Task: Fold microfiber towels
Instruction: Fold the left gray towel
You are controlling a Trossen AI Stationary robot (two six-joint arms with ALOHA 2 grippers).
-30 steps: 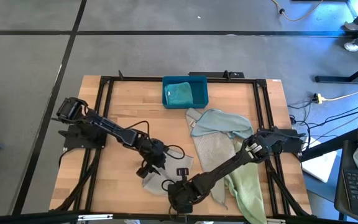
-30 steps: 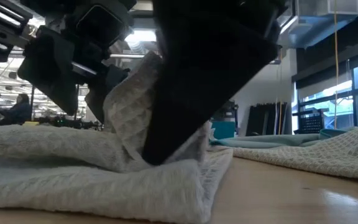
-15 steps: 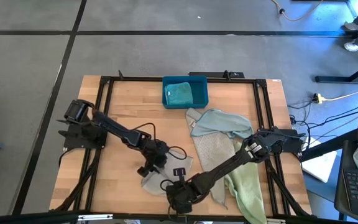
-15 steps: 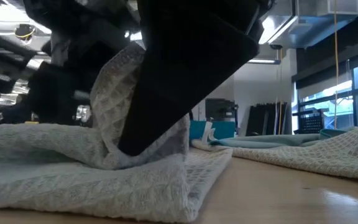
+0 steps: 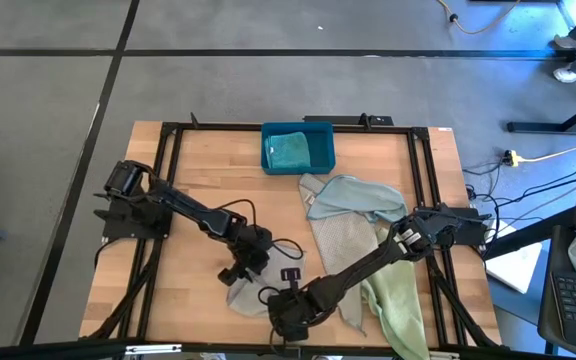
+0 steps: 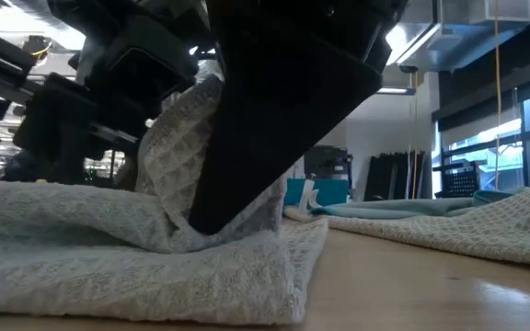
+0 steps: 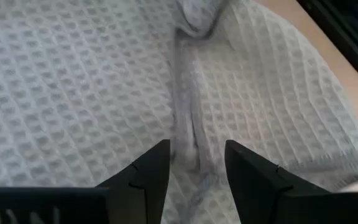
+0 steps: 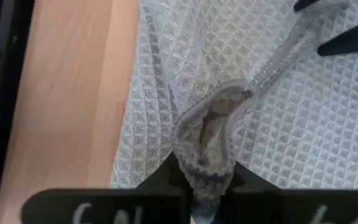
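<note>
Wood-topped table (image 5: 193,170), arms at its 9 and 3 o'clock edges, folding barely begun.

Butcher-block planks carry a loose heap toward 3 o'clock: a pale blue towel (image 5: 353,197) over a grey-beige towel (image 5: 338,240), with a pale green towel (image 5: 393,300) trailing down. At 12 o'clock a rigid blue bin (image 5: 298,147) holds a teal towel (image 5: 290,150), seemingly finished. A second grey-beige waffle-weave towel (image 5: 243,293) lies rumpled at 6 o'clock. The right gripper (image 8: 205,186) has its fingers clamped on a puckered hem. The left gripper (image 7: 196,163), fingers partly apart, straddles a raised crease; whether it grips is unclear. Four towels look unfolded.
</note>
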